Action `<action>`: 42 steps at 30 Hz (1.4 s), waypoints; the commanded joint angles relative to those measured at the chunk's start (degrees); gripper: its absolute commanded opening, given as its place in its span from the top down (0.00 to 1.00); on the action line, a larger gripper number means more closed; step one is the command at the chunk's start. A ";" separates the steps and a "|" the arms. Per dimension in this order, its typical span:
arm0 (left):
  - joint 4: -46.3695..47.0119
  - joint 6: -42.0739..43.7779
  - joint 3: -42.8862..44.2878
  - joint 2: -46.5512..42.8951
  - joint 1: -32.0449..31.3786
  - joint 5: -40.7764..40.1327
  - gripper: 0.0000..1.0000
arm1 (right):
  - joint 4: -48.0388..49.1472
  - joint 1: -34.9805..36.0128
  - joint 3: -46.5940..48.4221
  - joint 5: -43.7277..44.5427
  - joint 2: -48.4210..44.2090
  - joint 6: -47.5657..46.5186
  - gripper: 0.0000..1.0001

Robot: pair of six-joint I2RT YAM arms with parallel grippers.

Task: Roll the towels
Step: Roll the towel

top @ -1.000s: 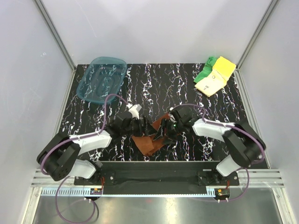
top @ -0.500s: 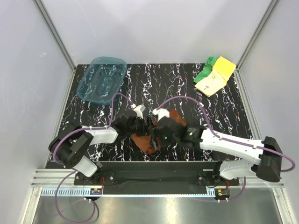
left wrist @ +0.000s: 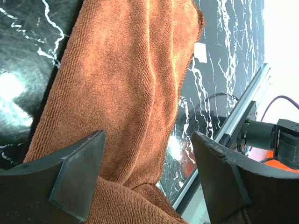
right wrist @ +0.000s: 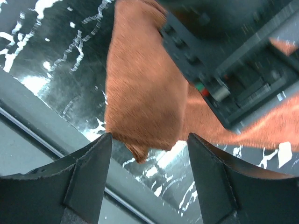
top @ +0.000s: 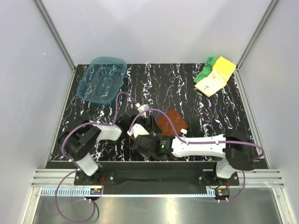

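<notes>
Top external view, rust-brown terry cloth towel (top: 180,122) on black marbled table (top: 210,112), left gripper (left wrist: 147,135) spread wide astride it, right gripper (right wrist: 149,136) gaping over its corner, neither clamping anything.

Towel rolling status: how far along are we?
Done: nothing rolled yet. In hand: the rust-brown towel lies loosely folded near the front edge, with the left gripper and right gripper both open over it, neither clamped. Left: roll it, then the yellow towel and green towel, together at the back right corner.

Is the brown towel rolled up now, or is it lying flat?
Not rolled. The brown towel lies mostly flat and spread out, with only a loose fold at one end.
</notes>
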 commanded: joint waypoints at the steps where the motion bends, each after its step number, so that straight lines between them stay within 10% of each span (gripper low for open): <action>1: 1.64 0.35 0.94 1.85 0.00 1.42 0.19 | 5.96 1.39 3.59 2.85 0.93 -5.34 0.26; 42: 4.11 -1.05 0.59 3.17 3.96 6.78 0.20 | 5.45 6.40 -5.37 9.08 8.23 3.70 0.30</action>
